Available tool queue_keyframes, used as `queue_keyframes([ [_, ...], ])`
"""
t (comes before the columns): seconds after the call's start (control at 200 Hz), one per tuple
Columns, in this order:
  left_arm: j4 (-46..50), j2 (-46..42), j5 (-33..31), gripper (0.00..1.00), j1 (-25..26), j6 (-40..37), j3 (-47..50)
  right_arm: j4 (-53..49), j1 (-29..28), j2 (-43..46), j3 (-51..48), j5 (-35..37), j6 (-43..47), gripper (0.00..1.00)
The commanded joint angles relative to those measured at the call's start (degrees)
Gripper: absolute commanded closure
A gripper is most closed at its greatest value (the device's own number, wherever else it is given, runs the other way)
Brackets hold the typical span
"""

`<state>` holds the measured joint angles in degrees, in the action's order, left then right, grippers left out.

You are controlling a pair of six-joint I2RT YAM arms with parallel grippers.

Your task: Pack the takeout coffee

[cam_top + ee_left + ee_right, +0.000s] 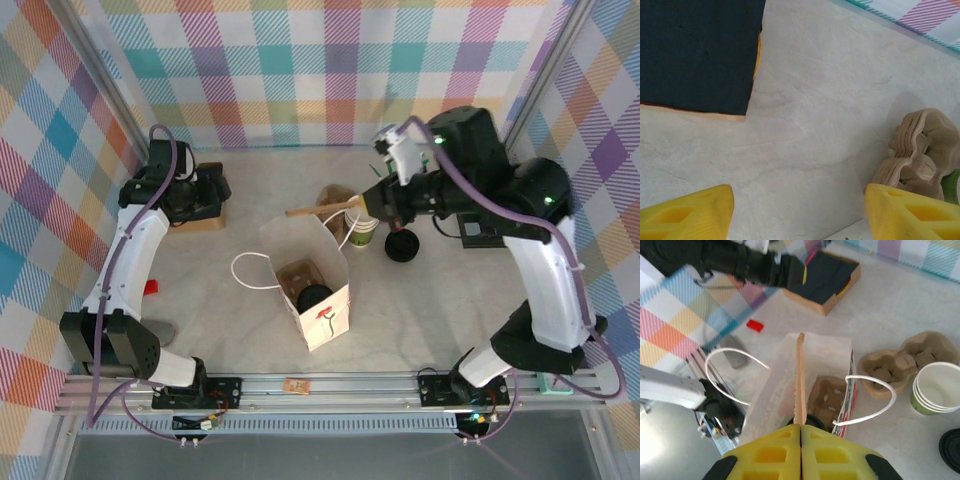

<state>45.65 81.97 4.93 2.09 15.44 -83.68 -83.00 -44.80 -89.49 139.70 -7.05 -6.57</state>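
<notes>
While inside the bag (pixel 330 318), coffee (pixel 314 296) upright.

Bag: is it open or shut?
Open: the bag stands with its mouth gaping, a brown tray and a black lid visible inside.

A thin brown wooden stick (pixel 800 380) juts from the right pincer (pixel 801 432) over the white paper bag (pixel 771 396) below; inside lies a brown cardboard cup tray (pixel 830 397).

The left gripper (pixel 800 197) points down, its yellow fingers (pixel 695 212) spread wide apart; the right gripper (pixel 801 432) tilts down and forward, fingers (pixel 771 455) pressed flat together, pinching a thin brown strip (pixel 800 380) that sticks out ahead of them
</notes>
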Motion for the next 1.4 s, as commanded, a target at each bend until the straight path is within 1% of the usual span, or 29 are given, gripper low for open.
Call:
queue_keyframes([
  [0.0, -1.97, 0.44, 0.52, 0.31, -1.68, 0.55, -0.37, -4.46, -3.32, -2.94, 0.92, 7.33, 1.89, 0.92],
  [0.09, -1.54, 1.80, 0.77, 0.31, -2.09, 0.36, -1.54, -5.29, -6.10, -4.79, 0.46, 8.92, 2.16, 0.91],
  [0.175, -1.44, 3.11, 0.72, 0.31, -2.09, 0.07, -2.43, -5.05, -8.53, -7.03, -0.64, 10.67, 2.27, 0.88],
  [0.29, -1.35, 4.28, 0.61, 0.32, -2.17, 0.02, -3.33, -2.74, -9.34, -9.51, -2.90, 12.62, 1.92, 0.88],
  [0.375, -1.44, 4.59, 0.52, 0.32, -2.18, 0.03, -3.67, -1.69, -9.73, -11.66, -2.33, 13.98, 1.70, 0.88],
  [0.475, -1.34, 4.77, 0.43, 0.32, -2.18, 0.03, -4.12, -0.80, -10.83, -14.58, 0.36, 12.81, 2.14, 0.80],
  [0.49, -1.30, 4.77, 0.43, 0.32, -2.18, -0.01, -4.20, -0.64, -11.04, -14.98, 0.72, 12.50, 2.25, 0.77],
  [0.51, -1.39, 4.86, 0.34, 0.32, -2.18, 0.02, -4.28, -0.24, -11.26, -15.44, 1.10, 12.00, 2.41, 0.67],
  [0.525, -1.43, 4.94, 0.37, 0.32, -2.18, -0.07, -4.34, 0.20, -11.47, -15.69, 1.32, 11.61, 2.59, 0.54],
  [0.54, -1.44, 5.07, 0.34, 0.32, -2.18, -0.11, -4.45, 0.57, -11.61, -15.83, 1.44, 11.24, 2.70, 0.43],
  [0.56, -1.36, 5.26, 0.37, 0.32, -2.15, -0.15, -4.61, 1.29, -11.85, -15.96, 1.45, 11.04, 2.86, 0.33],
  [0.585, -1.31, 5.59, 0.41, 0.32, -2.17, -0.28, -4.87, 1.87, -12.10, -16.08, 1.52, 11.38, 2.88, 0.28],
  [0.665, -0.58, 7.10, 0.73, 0.32, -2.17, -0.83, -6.15, 2.32, -12.42, -15.87, 3.49, 15.33, 2.61, 0.19],
  [0.735, -0.12, 8.60, 1.00, 0.32, -2.18, -1.41, -7.15, 4.06, -12.42, -13.90, 3.98, 18.36, 2.57, 0.16],
  [0.845, 0.04, 11.03, 0.68, 0.32, -2.18, -1.97, -8.53, 8.72, -12.38, -8.58, 0.95, 22.79, 2.53, 0.12],
  [1.001, 1.75, 16.26, -1.21, 0.32, -2.18, -3.73, -12.06, 14.65, -11.92, 0.26, -6.83, 31.55, 2.91, 0.05],
  [1.056, 2.64, 18.72, -1.99, 0.33, -2.18, -4.31, -13.67, 16.32, -10.35, 3.44, -10.44, 34.03, 2.26, 0.04],
  [1.096, 2.98, 20.57, -2.50, 0.33, -2.18, -4.58, -14.71, 17.02, -8.10, 5.56, -13.05, 33.94, 1.27, 0.03],
  [1.186, 3.94, 24.23, -3.35, 0.34, -2.18, -5.22, -16.98, 16.18, -1.24, 8.59, -17.90, 31.23, -1.65, 0.04],
  [1.246, 4.49, 26.47, -4.33, 0.35, -2.18, -5.57, -18.60, 15.72, 2.19, 9.91, -21.00, 29.54, -3.11, 0.05],
  [1.301, 5.05, 28.29, -5.40, 0.37, -2.15, -6.07, -20.02, 16.46, 3.83, 11.16, -24.38, 27.84, -3.61, 0.06],
  [1.391, 5.60, 31.78, -8.36, 0.39, -2.18, -7.06, -22.63, 17.59, 4.95, 12.30, -28.53, 25.74, -4.13, 0.07],
])
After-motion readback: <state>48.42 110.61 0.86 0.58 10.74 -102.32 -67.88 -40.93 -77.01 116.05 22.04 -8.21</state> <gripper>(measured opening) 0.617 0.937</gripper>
